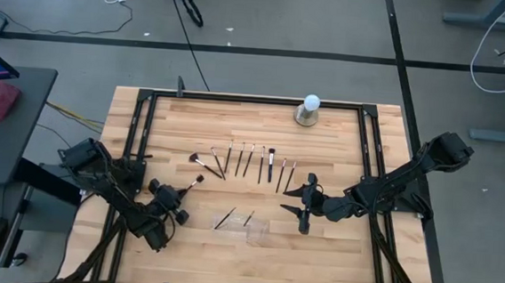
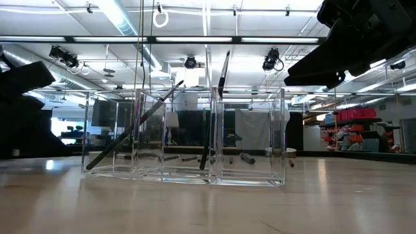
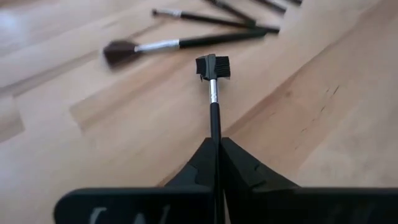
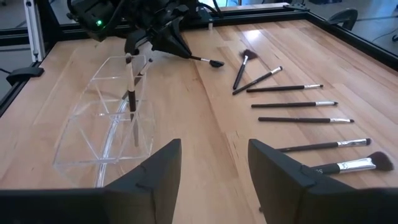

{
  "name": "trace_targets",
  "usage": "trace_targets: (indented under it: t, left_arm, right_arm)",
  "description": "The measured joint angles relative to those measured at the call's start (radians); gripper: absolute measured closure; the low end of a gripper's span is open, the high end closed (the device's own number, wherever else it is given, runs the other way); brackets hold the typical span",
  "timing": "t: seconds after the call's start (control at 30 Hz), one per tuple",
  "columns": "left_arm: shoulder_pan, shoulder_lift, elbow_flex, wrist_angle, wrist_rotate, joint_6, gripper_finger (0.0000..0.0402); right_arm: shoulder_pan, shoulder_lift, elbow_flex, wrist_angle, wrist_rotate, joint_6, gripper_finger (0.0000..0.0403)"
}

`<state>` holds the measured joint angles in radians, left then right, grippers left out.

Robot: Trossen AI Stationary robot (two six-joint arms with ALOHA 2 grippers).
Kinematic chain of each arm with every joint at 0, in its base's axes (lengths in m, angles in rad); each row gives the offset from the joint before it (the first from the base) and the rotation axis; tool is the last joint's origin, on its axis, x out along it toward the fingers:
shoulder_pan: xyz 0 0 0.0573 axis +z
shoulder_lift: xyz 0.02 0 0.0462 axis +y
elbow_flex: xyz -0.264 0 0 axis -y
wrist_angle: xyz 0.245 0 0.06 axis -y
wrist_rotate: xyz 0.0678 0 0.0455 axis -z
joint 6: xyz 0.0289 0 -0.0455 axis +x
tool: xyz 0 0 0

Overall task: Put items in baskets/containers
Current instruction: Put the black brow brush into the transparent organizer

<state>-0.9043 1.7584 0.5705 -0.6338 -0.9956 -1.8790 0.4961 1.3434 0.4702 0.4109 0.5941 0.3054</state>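
On the wooden table (image 1: 334, 254) the left gripper (image 1: 180, 193) sits at the near left, its fingers (image 3: 239, 165) pinched tight on the thin handle of a small makeup brush (image 3: 213, 87) — the square dark head sticks out ahead of the fingertips, above the bare wood and pointing toward the loose brushes. In the high view this held brush angles up and to the right from the gripper, its tip near a fan-tipped brush (image 1: 201, 161) lying at the left end of the row of brushes (image 1: 251, 162). That row lies across the middle of the table, handles roughly parallel and apart from one another, with the two leftmost converging at their handle ends. The clear plastic tray (image 2: 185, 140) stands nearer the front edge, between the two grippers; two brushes already lean inside it (image 1: 226, 217), one slanting across the left compartment and one more upright near the middle divider. The right gripper (image 1: 306, 203) hovers just right of the tray with its fingers (image 4: 283, 168) partly open and nothing between them. A white ball-shaped object on a grey base (image 1: 309, 111) stands at the far edge of the table, well apart from the brushes.
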Motion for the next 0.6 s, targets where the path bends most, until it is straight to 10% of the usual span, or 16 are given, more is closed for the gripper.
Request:
trace_targets:
  t: [0.4, 0.6]
  left_arm:
    - [0.003, -0.025, 0.003, 0.067, -0.295, -0.017, 0.0391]
    - [0.057, -0.145, 0.005, 0.201, -0.457, 0.205, 0.0397]
  right_arm:
    - [-0.006, 0.000, 0.000, 0.040, 0.000, 0.000, 0.0214]
    - [-0.047, 0.000, 0.000, 0.140, -0.002, -0.020, 0.0214]
